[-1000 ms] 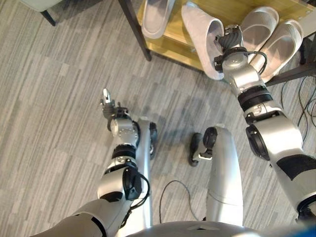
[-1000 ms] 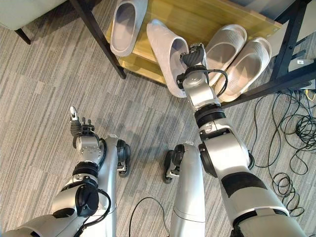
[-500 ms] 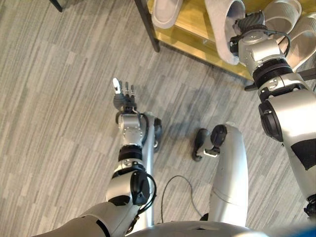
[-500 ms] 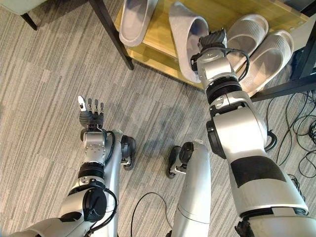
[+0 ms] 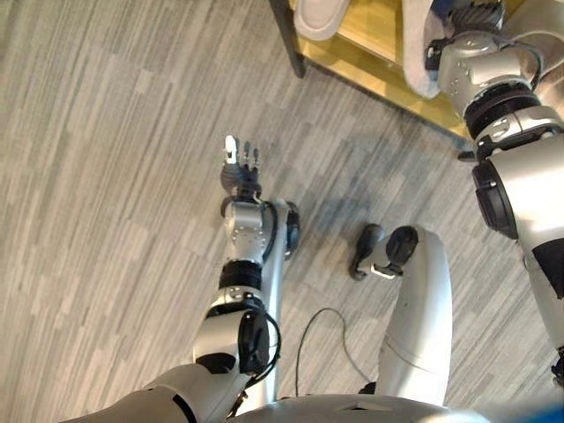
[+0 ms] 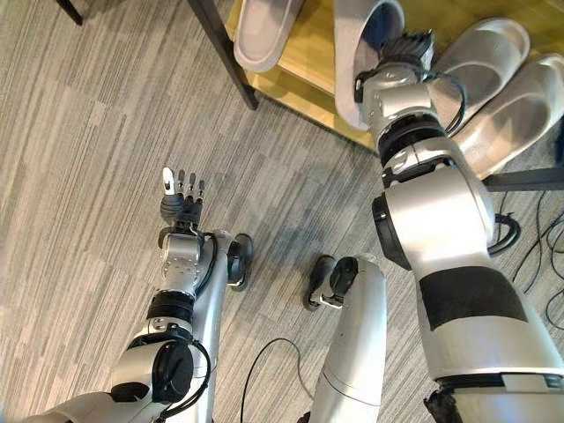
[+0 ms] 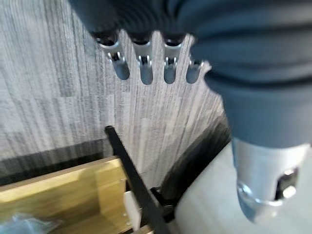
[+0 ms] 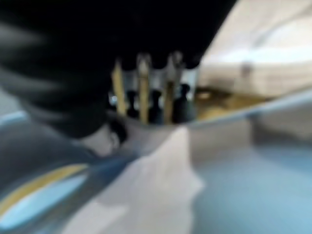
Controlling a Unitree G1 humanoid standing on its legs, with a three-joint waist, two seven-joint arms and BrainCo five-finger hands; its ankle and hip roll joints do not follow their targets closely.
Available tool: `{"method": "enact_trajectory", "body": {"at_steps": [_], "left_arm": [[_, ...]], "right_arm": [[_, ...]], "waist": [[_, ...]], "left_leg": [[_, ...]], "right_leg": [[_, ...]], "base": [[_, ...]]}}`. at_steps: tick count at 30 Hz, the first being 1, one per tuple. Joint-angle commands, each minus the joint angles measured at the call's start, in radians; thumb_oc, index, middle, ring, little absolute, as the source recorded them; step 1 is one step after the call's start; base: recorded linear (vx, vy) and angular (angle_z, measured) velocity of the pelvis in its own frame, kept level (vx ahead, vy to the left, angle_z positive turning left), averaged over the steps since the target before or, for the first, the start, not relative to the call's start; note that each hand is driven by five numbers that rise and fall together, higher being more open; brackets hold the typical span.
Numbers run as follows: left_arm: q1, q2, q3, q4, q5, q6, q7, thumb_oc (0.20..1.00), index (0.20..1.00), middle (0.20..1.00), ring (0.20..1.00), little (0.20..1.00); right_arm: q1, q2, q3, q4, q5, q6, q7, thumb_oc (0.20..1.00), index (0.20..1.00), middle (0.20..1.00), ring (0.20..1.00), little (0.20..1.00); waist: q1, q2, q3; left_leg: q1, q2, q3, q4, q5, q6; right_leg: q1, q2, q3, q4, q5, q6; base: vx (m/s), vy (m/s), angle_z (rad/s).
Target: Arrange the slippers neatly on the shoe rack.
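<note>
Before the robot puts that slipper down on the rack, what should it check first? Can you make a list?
1. Right hand has the white slipper: ok, fingers reach into its opening.
2. Slipper over the wooden shelf: ok.
3. Slipper lined up with the single slipper beside it: not ok, it sits tilted.
4. Beige pair out of the way: cannot tell, very close.
5. Left hand clear: ok, open over the floor.

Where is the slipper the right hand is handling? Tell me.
In the right eye view the white slipper lies on the wooden shoe rack, held by the right hand, between a grey slipper on its left and a beige pair on its right.
</note>
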Motion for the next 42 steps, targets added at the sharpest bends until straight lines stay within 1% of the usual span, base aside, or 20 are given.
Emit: {"method": "enact_trajectory", "body": {"at_steps": [1,2,3,5,8,12,13,16,19,22,23,24,26,29,31,32,35,40,42], "left_arm": [[0.158,-0.018,0.012,0.024,0.056,-0.023,-0.007,1.000,1.000,1.000,1.000,1.000],[0.157,-0.013,0.014,0.040,0.054,-0.008,-0.008,1.000,1.000,1.000,1.000,1.000],[0.156,-0.011,0.015,0.043,0.055,-0.007,-0.009,1.000,1.000,1.000,1.000,1.000],[0.176,0.009,-0.030,0.037,0.108,-0.002,-0.002,1.000,1.000,1.000,1.000,1.000],[0.193,0.009,-0.069,0.011,0.132,-0.008,0.003,1.000,1.000,1.000,1.000,1.000],[0.211,0.010,-0.093,0.005,0.157,-0.027,0.014,1.000,1.000,1.000,1.000,1.000],[0.201,0.010,-0.101,0.004,0.168,-0.034,0.024,1.000,1.000,1.000,1.000,1.000],[0.205,0.005,-0.109,-0.002,0.177,-0.049,0.035,1.000,1.000,1.000,1.000,1.000],[0.227,0.021,-0.135,-0.020,0.207,-0.069,0.054,1.000,1.000,1.000,1.000,1.000],[0.237,0.029,-0.142,-0.017,0.222,-0.083,0.069,1.000,1.000,1.000,1.000,1.000],[0.238,0.024,-0.143,-0.016,0.221,-0.098,0.080,1.000,1.000,1.000,1.000,1.000],[0.240,0.027,-0.145,-0.011,0.224,-0.099,0.083,1.000,1.000,1.000,1.000,1.000],[0.240,0.030,-0.149,-0.013,0.231,-0.103,0.094,1.000,1.000,1.000,1.000,1.000],[0.241,0.020,-0.160,-0.039,0.227,-0.099,0.110,1.000,1.000,1.000,1.000,1.000],[0.242,0.018,-0.163,-0.045,0.229,-0.099,0.116,1.000,1.000,1.000,1.000,1.000],[0.247,0.017,-0.172,-0.054,0.235,-0.104,0.126,1.000,1.000,1.000,1.000,1.000],[0.256,0.013,-0.192,-0.063,0.246,-0.107,0.141,1.000,1.000,1.000,1.000,1.000],[0.257,0.010,-0.201,-0.070,0.249,-0.114,0.164,1.000,1.000,1.000,1.000,1.000],[0.255,0.012,-0.208,-0.069,0.251,-0.116,0.176,1.000,1.000,1.000,1.000,1.000]], "right_arm": [[-0.166,-0.041,0.003,0.048,0.091,-0.099,-0.042,1.000,1.000,1.000,1.000,1.000],[-0.165,-0.029,-0.013,0.054,0.144,-0.099,-0.008,1.000,1.000,1.000,1.000,1.000],[-0.166,-0.030,-0.013,0.058,0.146,-0.100,-0.005,1.000,1.000,1.000,1.000,1.000],[-0.177,-0.028,-0.003,0.068,0.165,-0.097,0.023,1.000,1.000,1.000,1.000,1.000],[-0.176,-0.028,-0.004,0.096,0.155,-0.091,0.017,1.000,1.000,1.000,1.000,1.000],[-0.157,-0.017,-0.048,0.070,0.211,-0.107,0.026,1.000,1.000,1.000,1.000,1.000],[-0.145,-0.009,-0.052,0.065,0.206,-0.117,0.024,1.000,1.000,1.000,1.000,1.000],[-0.130,-0.001,-0.065,0.048,0.201,-0.132,0.010,1.000,1.000,1.000,1.000,1.000],[-0.071,0.018,-0.101,-0.013,0.215,-0.148,0.014,1.000,1.000,1.000,1.000,1.000],[-0.051,0.031,-0.111,-0.038,0.223,-0.152,0.014,1.000,1.000,1.000,1.000,1.000],[-0.026,0.055,-0.153,-0.083,0.260,-0.164,0.006,1.000,1.000,1.000,1.000,1.000],[-0.007,0.065,-0.158,-0.104,0.265,-0.165,0.004,1.000,1.000,1.000,1.000,1.000],[0.007,0.070,-0.157,-0.124,0.265,-0.168,-0.008,1.000,1.000,1.000,1.000,1.000],[0.048,0.108,-0.150,-0.182,0.265,-0.160,-0.001,1.000,1.000,1.000,1.000,1.000],[0.063,0.122,-0.150,-0.205,0.269,-0.157,0.002,1.000,1.000,1.000,1.000,1.000],[0.082,0.149,-0.147,-0.248,0.264,-0.158,0.001,1.000,1.000,1.000,1.000,1.000],[0.111,0.179,-0.147,-0.302,0.253,-0.161,-0.003,1.000,1.000,1.000,1.000,1.000],[0.130,0.179,-0.139,-0.324,0.239,-0.157,0.001,1.000,1.000,1.000,1.000,1.000],[0.124,0.179,-0.146,-0.316,0.266,-0.162,0.007,1.000,1.000,1.000,1.000,1.000]], "waist": [[-0.012,0.011,0.061],[-0.009,0.011,0.056],[-0.010,0.009,0.056],[-0.014,0.012,0.060],[-0.019,0.009,0.064],[-0.021,0.014,0.068],[-0.027,0.015,0.068],[-0.036,0.016,0.063],[-0.046,0.013,0.056],[-0.048,0.013,0.055],[-0.052,0.014,0.057],[-0.056,0.011,0.054],[-0.058,0.010,0.055],[-0.062,0.011,0.066],[-0.063,0.011,0.065],[-0.067,0.011,0.067],[-0.069,0.011,0.064],[-0.068,0.013,0.064],[-0.064,0.013,0.068]], "left_leg": [[0.052,0.051,-0.005,0.029,-0.127,-0.016],[0.052,0.045,-0.001,0.030,-0.127,-0.015],[0.052,0.045,0.000,0.030,-0.127,-0.015],[0.052,0.040,0.001,0.032,-0.124,-0.014],[0.052,0.039,0.003,0.043,-0.125,-0.017],[0.052,0.041,0.004,0.050,-0.124,-0.015],[0.052,0.044,0.005,0.021,-0.122,-0.012],[0.052,0.046,0.011,-0.008,-0.109,-0.015],[0.052,0.042,0.012,-0.037,-0.091,-0.019],[0.052,0.040,0.010,-0.036,-0.090,-0.018],[0.052,0.042,0.009,-0.042,-0.089,-0.021],[0.052,0.042,0.008,-0.046,-0.087,-0.022],[0.052,0.043,0.007,-0.044,-0.085,-0.023],[0.052,0.046,0.006,-0.043,-0.083,-0.024],[0.052,0.046,0.005,-0.044,-0.084,-0.026],[0.052,0.050,0.006,-0.043,-0.082,-0.025],[0.052,0.051,0.007,-0.044,-0.080,-0.026],[0.052,0.049,0.005,-0.052,-0.073,-0.025],[0.052,0.049,0.003,-0.060,-0.069,-0.025]], "right_leg": [[0.094,-0.026,0.042,-0.005,0.017,0.092],[0.092,-0.029,0.042,0.002,0.011,0.089],[0.092,-0.029,0.043,0.003,0.009,0.089],[0.092,-0.038,0.047,0.014,0.003,0.088],[0.092,-0.045,0.049,0.026,-0.001,0.082],[0.092,-0.051,0.045,0.031,-0.003,0.078],[0.092,-0.049,0.044,0.016,-0.001,0.080],[0.092,-0.048,0.034,-0.012,0.003,0.076],[0.093,-0.035,0.021,-0.032,0.010,0.069],[0.092,-0.029,0.021,-0.032,0.011,0.064],[0.094,-0.026,0.018,-0.037,0.012,0.063],[0.094,-0.023,0.017,-0.040,0.014,0.062],[0.096,-0.022,0.016,-0.042,0.015,0.061],[0.096,-0.018,0.016,-0.043,0.014,0.055],[0.095,-0.016,0.016,-0.041,0.013,0.053],[0.095,-0.014,0.017,-0.040,0.013,0.052],[0.100,-0.012,0.014,-0.044,0.013,0.051],[0.101,-0.010,0.010,-0.046,0.015,0.047],[0.099,-0.010,0.011,-0.049,0.015,0.047]], "base": [[0.04,0.016,0.11],[0.04,0.016,0.07],[0.06,0.020,0.07],[0.04,0.009,0.08],[0.02,0.007,0.07],[0.00,0.008,0.01],[-0.05,0.016,0.01],[-0.05,0.009,0.01],[-0.03,0.002,0.00],[0.00,0.000,0.00],[-0.01,-0.004,-0.03],[-0.02,0.001,-0.06],[-0.01,-0.001,-0.06],[0.00,0.000,0.00],[0.00,0.000,0.00],[0.00,0.000,0.00],[0.00,0.000,0.00],[0.00,0.000,0.00],[-0.01,-0.016,0.00]]}}
